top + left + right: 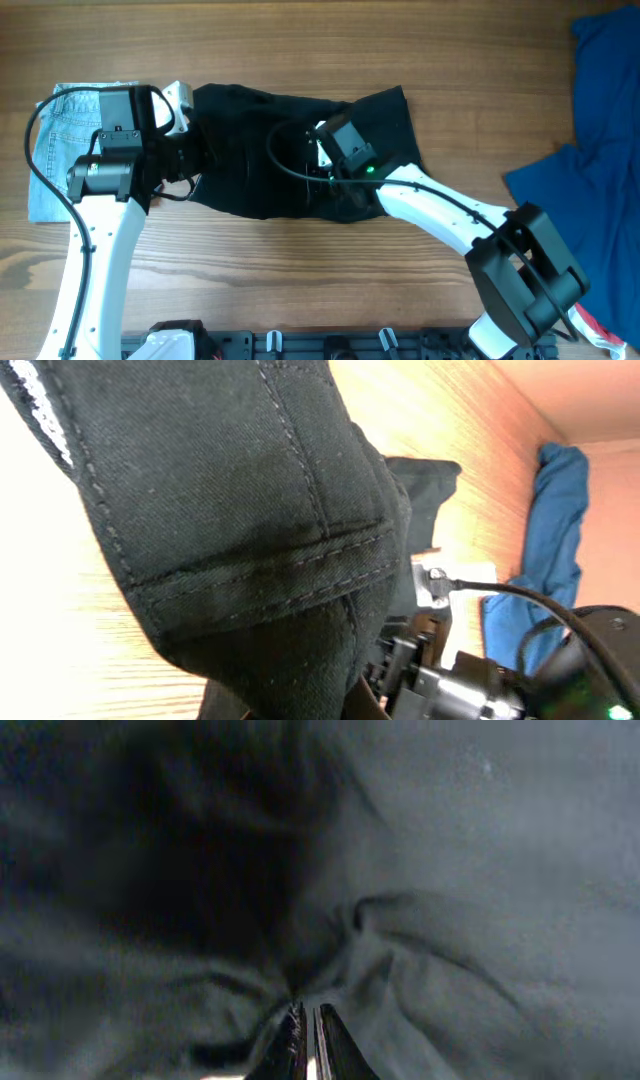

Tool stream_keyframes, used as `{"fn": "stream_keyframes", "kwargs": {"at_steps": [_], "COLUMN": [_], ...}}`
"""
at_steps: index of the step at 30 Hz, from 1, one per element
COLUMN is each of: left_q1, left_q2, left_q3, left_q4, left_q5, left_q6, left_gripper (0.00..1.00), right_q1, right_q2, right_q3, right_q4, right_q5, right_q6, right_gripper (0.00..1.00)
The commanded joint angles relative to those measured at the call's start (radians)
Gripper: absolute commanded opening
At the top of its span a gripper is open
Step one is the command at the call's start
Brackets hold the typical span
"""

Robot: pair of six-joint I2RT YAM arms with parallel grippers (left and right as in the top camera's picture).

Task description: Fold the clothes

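Closest in, in the right wrist view, the right pincer (306,1012) was pressed shut, with dark cloth puckered into its tips in radiating creases, so it had a pinch of the clothes (250,130) near the garment's middle. The left wrist view was filled by a stitched black seam hanging right against the lens. The left pincer (196,160) itself was hidden there, but the lifted cloth suggested it was closed on the garment's left end.

From overhead, the black garment lay spread across the centre of the worktop (300,50), rumpled around both arms. Its left edge was next to the denim shorts (60,150), which sat partly under the left arm.

To do the fold well, both pinches should probably rise together and travel the same way, keeping the cloth between them taut enough to turn over flat rather than bunch. The left arm would need to stay clear of the denim so as not to drag it along.

Furthest off, the blue fabric (610,100) lay at the right edge, well apart.
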Motion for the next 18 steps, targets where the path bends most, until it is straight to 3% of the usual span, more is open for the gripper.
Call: {"fn": "stream_keyframes", "kwargs": {"at_steps": [1, 9, 18], "left_q1": [0.006, 0.006, 0.005], "left_q2": [-0.025, -0.025, -0.025], "left_q3": [0.033, 0.034, 0.034], "left_q4": [0.013, 0.049, 0.08], "left_q5": [0.056, 0.057, 0.06], "left_q6": [-0.033, -0.109, -0.133], "left_gripper": [0.04, 0.04, 0.04], "right_q1": [0.008, 0.042, 0.059], "right_q2": [0.067, 0.205, 0.179], "right_q3": [-0.014, -0.014, -0.013], "right_q4": [0.054, 0.207, 0.246], "right_q5": [0.04, -0.092, -0.117], "right_q6": [0.107, 0.146, 0.118], "right_gripper": [0.04, 0.04, 0.09]}}
